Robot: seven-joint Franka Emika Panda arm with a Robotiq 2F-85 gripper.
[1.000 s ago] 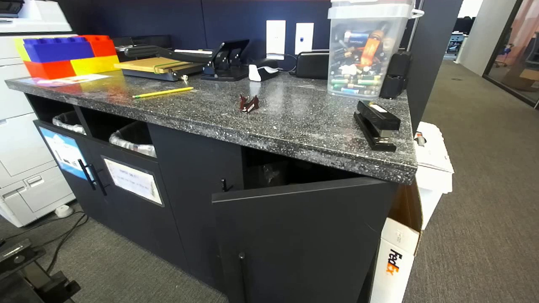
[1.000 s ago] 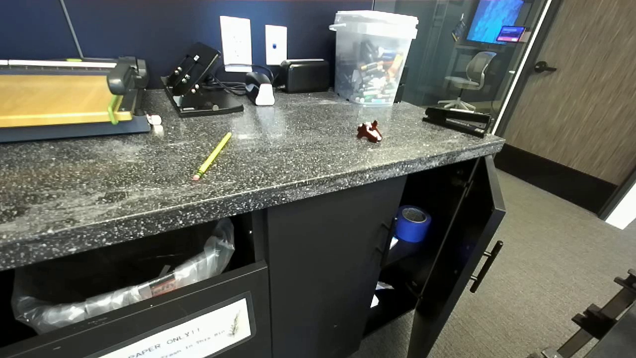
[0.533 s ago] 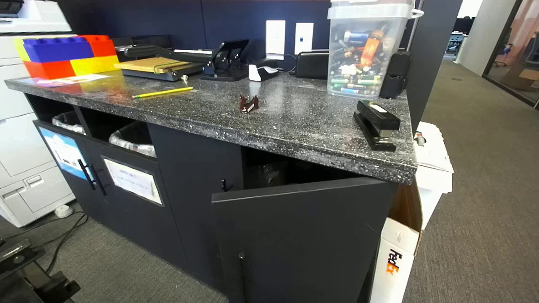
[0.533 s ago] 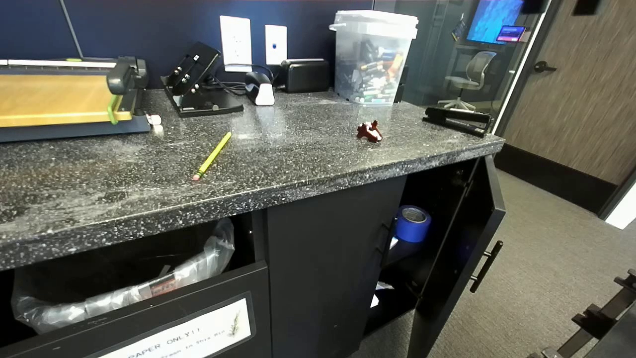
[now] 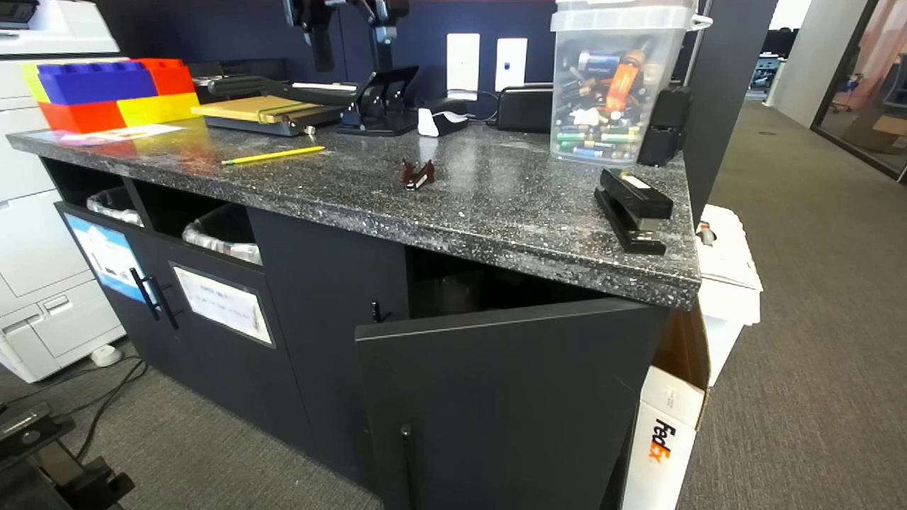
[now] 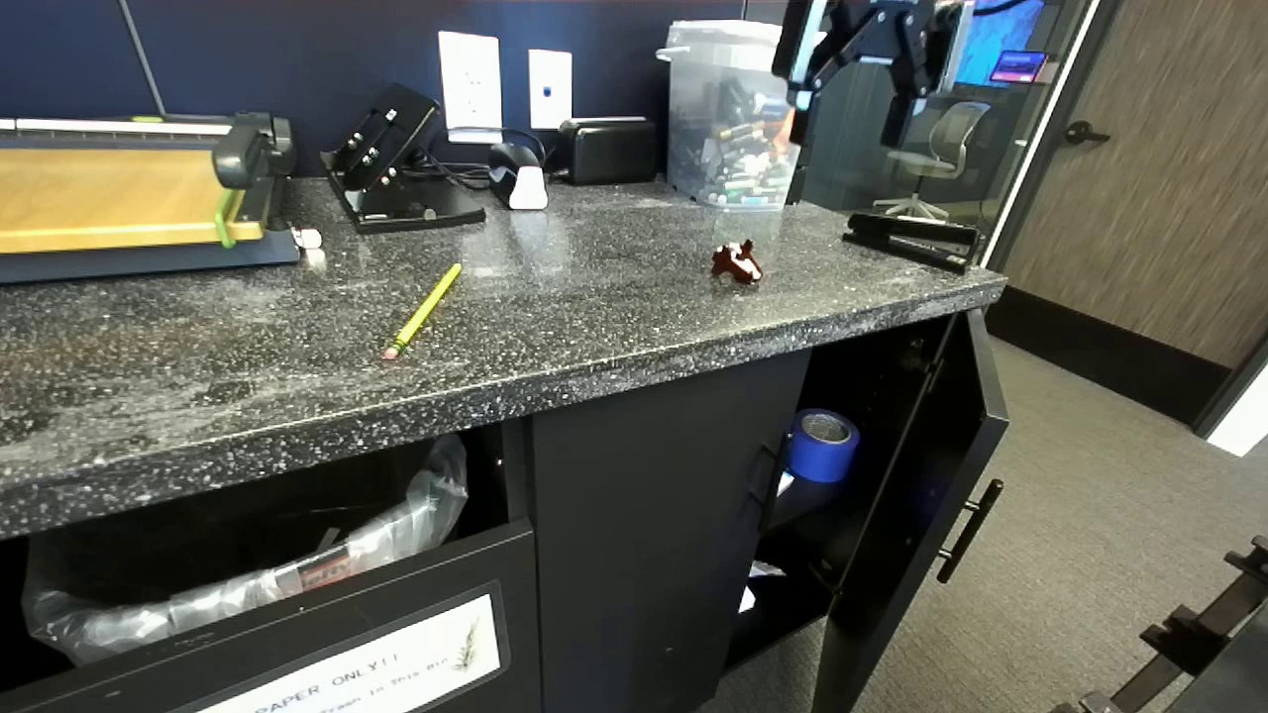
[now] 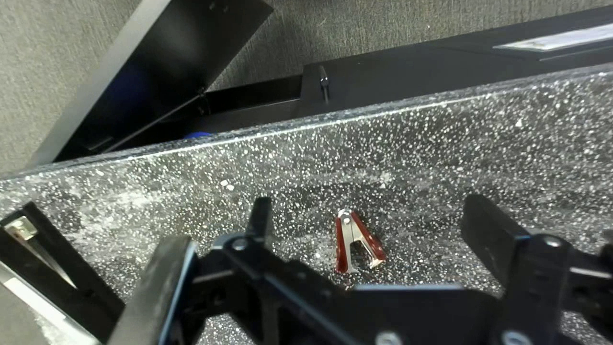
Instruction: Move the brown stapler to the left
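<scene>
Okay, jaws are spread wide, gripping nothing; below them, the brown stapler (image 7: 354,232) sits on the tabletop (image 7: 431,153). Looks like step 1, approach; next probably calls for lining up and lowering around the stapler.

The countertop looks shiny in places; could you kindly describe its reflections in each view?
In both exterior views, pale streaks on the countertop below the wall plates; in an exterior view, reddish reflections in front of the toy bricks; in the wrist view, no clear streaks near the brown stapler, only a bright line along the front edge.
</scene>
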